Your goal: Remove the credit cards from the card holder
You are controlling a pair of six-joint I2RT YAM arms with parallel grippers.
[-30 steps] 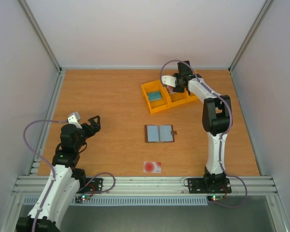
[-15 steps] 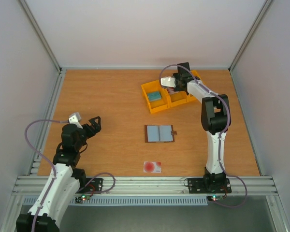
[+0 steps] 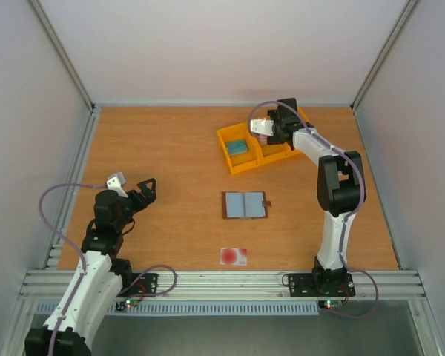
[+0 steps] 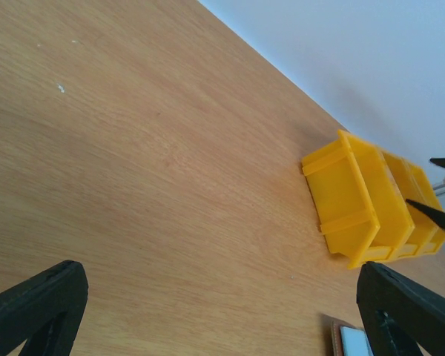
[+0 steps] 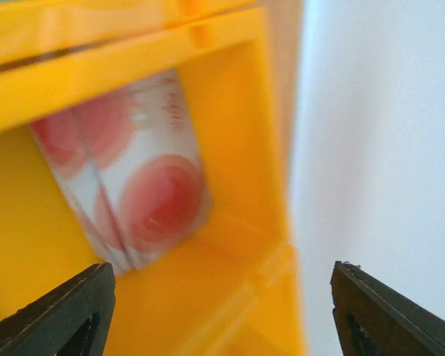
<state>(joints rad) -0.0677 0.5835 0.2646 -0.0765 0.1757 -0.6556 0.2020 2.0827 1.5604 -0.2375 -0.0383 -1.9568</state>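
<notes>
Left claw [image 3: 142,188]: high over bare wood at the left; released, jaws spread wide, nothing between them
Work surface: orange-brown wood-grain table [image 3: 156,148], white walls on three sides
Loose card: thin pale plastic rectangle with a red round spot [image 3: 233,256], lying flat and alone close to the near edge, well apart from both claws
Card holder: small brown leather bifold wallet [image 3: 245,205], lying open mid-table, grey-blue lining upward, little brown snap tab [image 3: 267,202] at its right side; no card edge visible in it from above, too small to be sure
Bin: yellow three-part plastic bin [image 4: 347,200] at the far right; a teal-blue flat item [image 3: 238,147] in its left compartment
Binned cards: pale faces with red round spots [image 5: 144,193], apparently two, blurred, leaning against a compartment wall, judged to be the middle one
Right claw [image 3: 270,133]: farthest item, over the bin; released, fingers wide apart above the binned cards, gripping nothing
Handling, cards: judged light, stiff, slick; flat on wood they offer little to pinch, so take them by opposite long edges or tip one edge up first
Handling, holder: judged soft and light, likely to slide; pin one flap before pulling
</notes>
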